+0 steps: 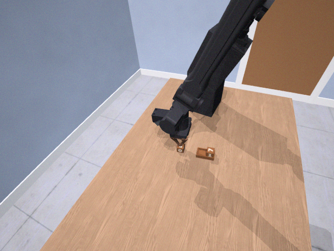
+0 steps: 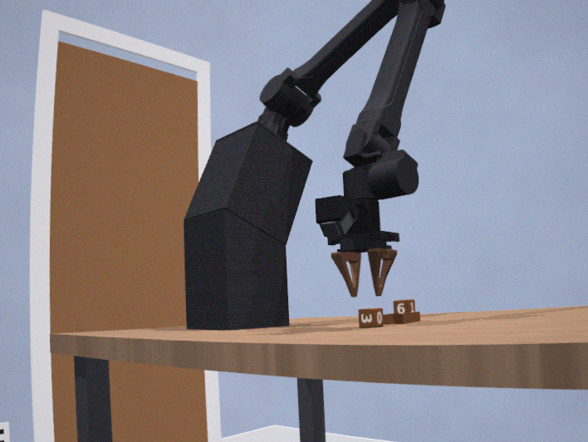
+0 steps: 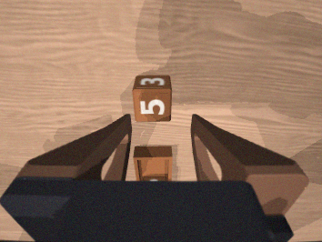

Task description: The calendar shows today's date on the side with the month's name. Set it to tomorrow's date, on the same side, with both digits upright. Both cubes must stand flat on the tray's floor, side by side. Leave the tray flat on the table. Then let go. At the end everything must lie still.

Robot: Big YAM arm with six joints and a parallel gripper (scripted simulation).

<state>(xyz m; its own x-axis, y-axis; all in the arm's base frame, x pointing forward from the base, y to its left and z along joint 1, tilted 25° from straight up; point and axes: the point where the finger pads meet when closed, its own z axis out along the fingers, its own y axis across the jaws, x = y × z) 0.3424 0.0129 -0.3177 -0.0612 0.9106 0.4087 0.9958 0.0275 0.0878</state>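
My gripper (image 1: 180, 145) (image 2: 365, 295) (image 3: 161, 121) is partly open and empty, pointing down, with its fingertips above the level of the loose cube. The loose brown cube (image 1: 180, 149) (image 2: 370, 317) (image 3: 152, 105) stands flat on the table outside the tray. It has a 5 on top, a 0 on one side and a sideways 3 on another. The small brown tray (image 1: 201, 155) (image 2: 413, 318) (image 3: 153, 151) lies flat beside it. One cube (image 1: 210, 151) (image 2: 404, 307) stands in the tray's far end, with 7 on top and 6 and 1 on sides. No month name is readable.
The wooden table (image 1: 151, 188) (image 2: 266, 337) bears everything. The arm's black base (image 1: 209, 105) (image 2: 236, 275) stands on it behind the cubes. The tray's half nearer the loose cube is vacant. The wrist view's lower part is hidden by the gripper body.
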